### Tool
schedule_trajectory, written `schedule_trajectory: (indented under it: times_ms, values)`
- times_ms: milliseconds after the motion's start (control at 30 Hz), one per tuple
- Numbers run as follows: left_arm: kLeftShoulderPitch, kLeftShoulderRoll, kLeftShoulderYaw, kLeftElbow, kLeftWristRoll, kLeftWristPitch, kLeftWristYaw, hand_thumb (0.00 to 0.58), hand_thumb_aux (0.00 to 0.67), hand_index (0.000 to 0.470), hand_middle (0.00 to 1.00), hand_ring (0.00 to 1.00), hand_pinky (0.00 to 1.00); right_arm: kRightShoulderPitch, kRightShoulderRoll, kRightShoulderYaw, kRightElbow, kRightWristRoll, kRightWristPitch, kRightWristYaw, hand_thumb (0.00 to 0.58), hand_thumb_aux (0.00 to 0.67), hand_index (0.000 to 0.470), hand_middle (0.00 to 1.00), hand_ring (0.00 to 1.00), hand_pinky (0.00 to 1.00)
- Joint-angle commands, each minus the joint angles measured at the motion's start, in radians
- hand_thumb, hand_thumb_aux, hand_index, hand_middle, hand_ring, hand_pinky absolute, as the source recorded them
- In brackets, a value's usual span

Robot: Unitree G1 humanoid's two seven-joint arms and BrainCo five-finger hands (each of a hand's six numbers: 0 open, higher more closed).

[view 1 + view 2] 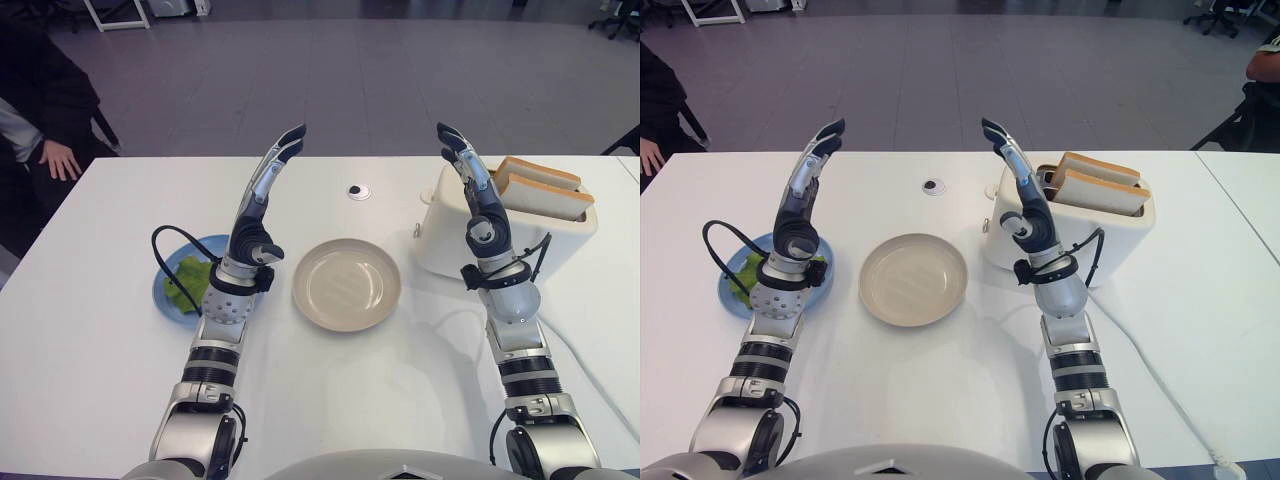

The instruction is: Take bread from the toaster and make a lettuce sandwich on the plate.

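Observation:
A white toaster (560, 235) stands at the right of the table with two slices of bread (540, 187) sticking up out of its slots. A beige empty plate (346, 284) lies in the middle. Green lettuce (187, 281) rests on a blue plate (168, 296) at the left. My left hand (262, 195) is raised with straight fingers just right of the blue plate, open and empty. My right hand (472, 190) is held up the same way in front of the toaster's left end, open, apart from the bread.
A small black and white round cap (358, 191) lies behind the beige plate. The toaster's white cord (1160, 385) trails toward the table's front right edge. A person's hand (60, 158) rests at the table's far left corner.

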State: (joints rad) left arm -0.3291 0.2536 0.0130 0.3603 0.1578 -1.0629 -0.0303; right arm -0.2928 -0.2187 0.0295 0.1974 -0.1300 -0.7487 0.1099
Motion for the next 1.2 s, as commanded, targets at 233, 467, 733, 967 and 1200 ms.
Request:
schedule_trajectory:
  times_ms: [233, 467, 733, 967, 1200]
  values:
    - [-0.003, 0.011, 0.006, 0.006, 0.01, -0.005, -0.004, 0.0, 0.0, 0.0, 0.0, 0.0, 0.0, -0.006, -0.01, -0.007, -0.005, -0.009, -0.002, -0.009, 0.0, 0.0, 0.0, 0.0, 0.0, 0.0]
    - [-0.003, 0.011, 0.004, 0.008, 0.011, -0.006, -0.005, 0.0, 0.0, 0.0, 0.0, 0.0, 0.0, -0.005, -0.012, -0.006, -0.006, -0.015, -0.002, -0.016, 0.0, 0.0, 0.0, 0.0, 0.0, 0.0]
    - [-0.001, 0.013, 0.008, 0.008, 0.02, -0.007, -0.001, 0.0, 0.0, 0.0, 0.0, 0.0, 0.0, -0.026, -0.272, -0.204, -0.006, -0.464, 0.077, -0.299, 0.0, 0.0, 0.0, 0.0, 0.0, 0.0]
    - [-0.005, 0.011, 0.008, 0.018, 0.029, -0.009, 0.004, 0.0, 0.0, 0.0, 0.0, 0.0, 0.0, -0.039, -0.477, -0.181, 0.22, -0.631, 0.178, -0.452, 0.0, 0.0, 0.0, 0.0, 0.0, 0.0]
    - [-0.013, 0.013, 0.005, 0.028, 0.031, -0.011, 0.003, 0.0, 0.0, 0.0, 0.0, 0.0, 0.0, -0.084, -0.533, -0.056, 0.391, -0.65, 0.186, -0.487, 0.493, 0.41, 0.288, 0.0, 0.0, 0.0]
